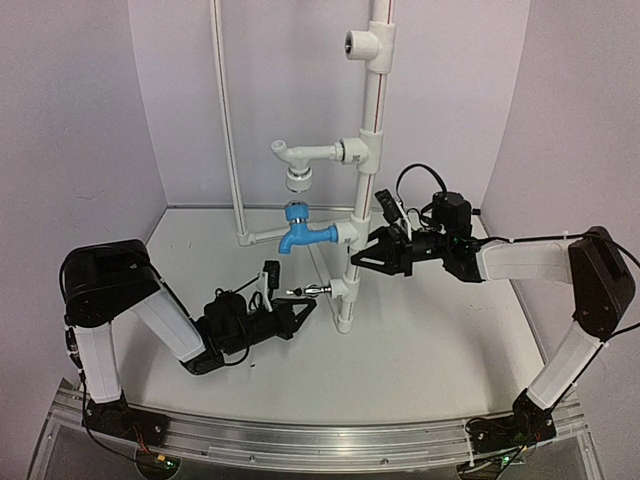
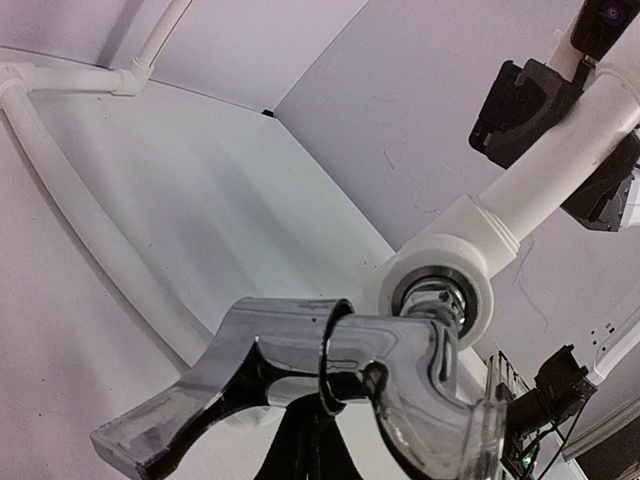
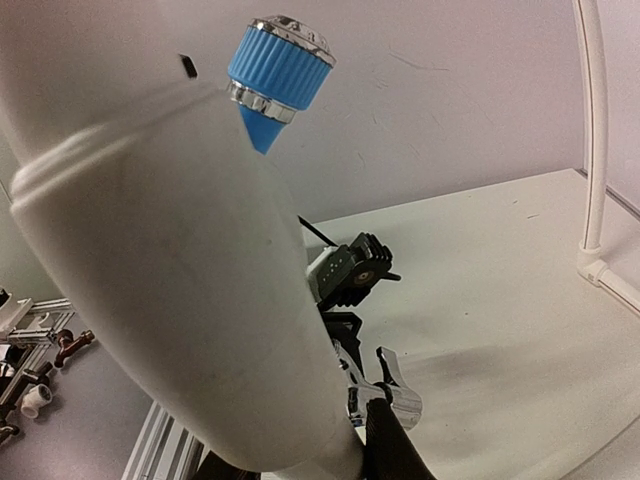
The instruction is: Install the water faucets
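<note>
A small shiny silver faucet (image 1: 316, 291) sits with its threaded end in the lowest tee fitting (image 1: 345, 288) of the upright white pipe (image 1: 366, 195). My left gripper (image 1: 303, 310) is shut on it from the left. In the left wrist view the faucet (image 2: 400, 360) fills the lower middle, its end inside the tee's white collar (image 2: 450, 255), with my dark fingers (image 2: 305, 445) under it. My right gripper (image 1: 362, 256) is shut on the upright pipe just above, and the pipe (image 3: 150, 250) fills the right wrist view. The faucet (image 3: 385, 395) shows small below it.
A blue plastic tap (image 1: 300, 232) and a white tap (image 1: 300, 165) are mounted higher on the same pipe; the blue tap's knob (image 3: 275, 75) shows in the right wrist view. A thin white pipe (image 1: 225, 120) stands at the back left. An aluminium rail (image 1: 320, 445) runs along the near edge.
</note>
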Controlling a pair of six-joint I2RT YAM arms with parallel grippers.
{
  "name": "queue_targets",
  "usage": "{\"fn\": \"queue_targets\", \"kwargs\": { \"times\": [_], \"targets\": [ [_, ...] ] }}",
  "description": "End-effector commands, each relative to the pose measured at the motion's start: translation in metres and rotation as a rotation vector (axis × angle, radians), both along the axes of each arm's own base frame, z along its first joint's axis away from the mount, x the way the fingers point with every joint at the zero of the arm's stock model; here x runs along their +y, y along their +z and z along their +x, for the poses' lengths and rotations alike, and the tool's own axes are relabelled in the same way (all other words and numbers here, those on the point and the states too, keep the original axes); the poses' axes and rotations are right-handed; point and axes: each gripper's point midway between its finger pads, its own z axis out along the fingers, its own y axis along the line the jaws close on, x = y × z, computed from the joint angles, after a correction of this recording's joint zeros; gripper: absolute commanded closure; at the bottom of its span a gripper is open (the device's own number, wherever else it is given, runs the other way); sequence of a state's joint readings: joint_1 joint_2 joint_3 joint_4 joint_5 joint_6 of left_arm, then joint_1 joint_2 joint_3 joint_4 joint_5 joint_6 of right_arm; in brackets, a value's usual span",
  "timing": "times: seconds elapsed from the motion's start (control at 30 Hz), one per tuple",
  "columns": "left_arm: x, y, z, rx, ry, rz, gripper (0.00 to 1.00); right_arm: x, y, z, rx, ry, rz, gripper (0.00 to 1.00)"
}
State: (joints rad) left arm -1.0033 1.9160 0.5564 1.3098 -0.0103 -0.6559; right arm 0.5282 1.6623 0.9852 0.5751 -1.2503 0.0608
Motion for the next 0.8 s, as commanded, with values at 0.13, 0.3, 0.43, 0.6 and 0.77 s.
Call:
{"fn": "queue_targets", "kwargs": {
  "times": [0.13, 0.3, 0.43, 0.6, 0.77],
  "targets": [
    [0.010, 0.063, 0.025, -0.134, 0.042, -0.196, 1.00, -0.007, 0.017, -0.018, 0.214, 0.036, -0.023, 1.00],
    [0.004, 0.074, 0.025, -0.181, -0.011, -0.201, 1.00, -0.007, 0.015, -0.019, 0.217, 0.035, -0.025, 1.00],
    [-0.003, 0.081, 0.021, -0.223, -0.054, -0.199, 1.00, -0.008, 0.013, -0.018, 0.221, 0.033, -0.028, 1.00],
    [-0.008, 0.094, 0.014, -0.284, -0.102, -0.202, 1.00, -0.008, 0.010, -0.019, 0.223, 0.032, -0.031, 1.00],
    [-0.008, 0.107, 0.003, -0.360, -0.145, -0.192, 1.00, -0.007, 0.008, -0.017, 0.227, 0.030, -0.034, 1.00]
  ]
}}
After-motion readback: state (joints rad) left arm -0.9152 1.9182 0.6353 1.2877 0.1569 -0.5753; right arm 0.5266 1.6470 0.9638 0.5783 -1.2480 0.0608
